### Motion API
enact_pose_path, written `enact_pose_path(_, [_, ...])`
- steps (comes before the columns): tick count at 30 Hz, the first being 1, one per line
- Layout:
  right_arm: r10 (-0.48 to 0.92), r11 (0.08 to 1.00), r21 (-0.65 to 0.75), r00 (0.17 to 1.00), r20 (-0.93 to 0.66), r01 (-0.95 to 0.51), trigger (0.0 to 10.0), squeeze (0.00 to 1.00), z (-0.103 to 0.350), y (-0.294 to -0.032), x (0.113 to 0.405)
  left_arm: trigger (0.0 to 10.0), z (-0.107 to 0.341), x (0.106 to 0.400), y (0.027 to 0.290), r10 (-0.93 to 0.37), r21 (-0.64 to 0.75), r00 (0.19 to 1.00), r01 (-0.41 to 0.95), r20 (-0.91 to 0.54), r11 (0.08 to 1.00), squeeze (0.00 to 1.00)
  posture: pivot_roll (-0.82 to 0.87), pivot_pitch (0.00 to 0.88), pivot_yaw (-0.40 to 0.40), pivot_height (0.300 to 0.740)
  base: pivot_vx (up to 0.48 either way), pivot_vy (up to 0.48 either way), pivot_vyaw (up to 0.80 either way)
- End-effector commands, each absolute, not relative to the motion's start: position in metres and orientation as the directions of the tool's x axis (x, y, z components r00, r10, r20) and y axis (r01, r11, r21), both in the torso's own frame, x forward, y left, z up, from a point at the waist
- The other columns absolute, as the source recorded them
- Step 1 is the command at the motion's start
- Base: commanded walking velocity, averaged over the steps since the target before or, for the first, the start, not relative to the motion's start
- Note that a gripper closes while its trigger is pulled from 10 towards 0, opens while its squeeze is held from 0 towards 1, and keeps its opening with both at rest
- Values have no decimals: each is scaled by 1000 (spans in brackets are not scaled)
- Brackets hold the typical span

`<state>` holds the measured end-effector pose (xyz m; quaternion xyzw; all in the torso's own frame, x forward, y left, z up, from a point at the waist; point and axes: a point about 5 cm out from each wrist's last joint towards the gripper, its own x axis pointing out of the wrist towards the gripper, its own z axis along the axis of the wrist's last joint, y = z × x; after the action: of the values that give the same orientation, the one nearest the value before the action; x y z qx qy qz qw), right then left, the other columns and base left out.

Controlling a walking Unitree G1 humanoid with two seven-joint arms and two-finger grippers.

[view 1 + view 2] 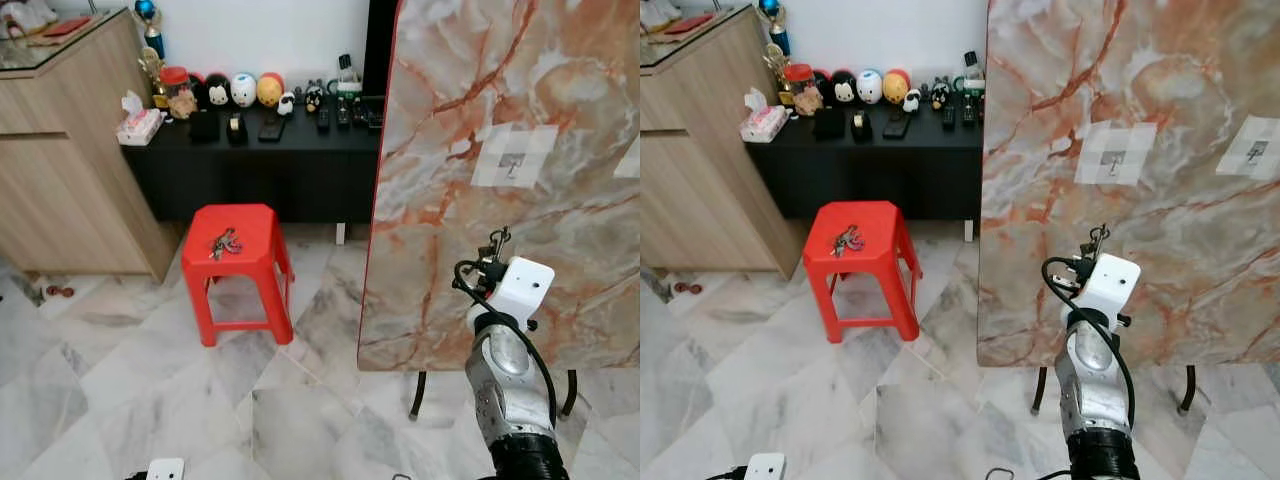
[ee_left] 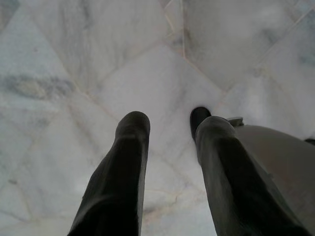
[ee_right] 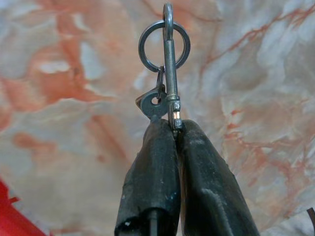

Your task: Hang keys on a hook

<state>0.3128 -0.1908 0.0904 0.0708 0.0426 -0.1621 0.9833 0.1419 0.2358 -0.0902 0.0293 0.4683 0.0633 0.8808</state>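
Left gripper (image 2: 167,172): hangs idle over the floor at about 7 o'clock; two long matte-black fingers set apart, nothing between them.

Floor (image 1: 150,380): glossy pale marble tiles, grey veining, diagonal joints.

Right gripper (image 3: 174,129): raised at about 4 o'clock, just before the panel; rubbery black fingers pressed together on the keys (image 3: 165,73).

Keys: thin steel shank pinched at its lower end, round split ring uppermost, one small flat key dangling beside the shank.

Risk, grip: the hold looks like a narrow pinch on smooth metal; a knock against the panel could swivel the ring or let the bunch slip and drop.

Panel (image 1: 520,250): upright slab, polished marble pattern in rust and cream, dark metal legs below.

Hook (image 1: 513,163): small and dark on a pale square patch, at about 2 o'clock, above the gripper and apart from it.

Risk, aim: hook tiny, ring opening modest; a tilted ring would likely catch the tip or miss.

Stool (image 1: 238,262): moulded red plastic, flat top, splayed legs, at about 8 to 9 o'clock.

Second bunch (image 1: 224,243): metal keys lying on the stool top.

Sideboard (image 1: 250,165): low, black, far back, carrying rounded toy figures.
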Motion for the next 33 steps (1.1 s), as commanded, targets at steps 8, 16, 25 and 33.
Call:
enact_pose_path(8, [-317, 937, 124, 943, -98, 328, 10000, 0, 92, -191, 315, 10000, -92, 138, 236, 126, 127, 533, -36, -836, 991, 0, -131, 0, 12, 740, 302, 0, 0])
enact_pose_path(16, [-308, 939, 126, 946, -99, 318, 10000, 0, 92, -189, 316, 10000, -92, 138, 236, 120, 127, 532, -23, -838, 992, 0, -130, 0, 12, 740, 307, 0, 0])
enact_pose_path(25, [-285, 946, 129, 953, -105, 297, 10000, 0, 90, -184, 315, 10000, -92, 138, 236, 119, 132, 531, -14, -839, 991, 0, -131, 0, 12, 740, 154, 0, 0])
enact_pose_path(33, [-253, 961, 97, 964, -80, 260, 10000, 0, 92, -178, 313, 10000, -93, 138, 233, 113, 127, 528, -9, -842, 992, 0, -130, 0, 10, 740, 0, 0, 0])
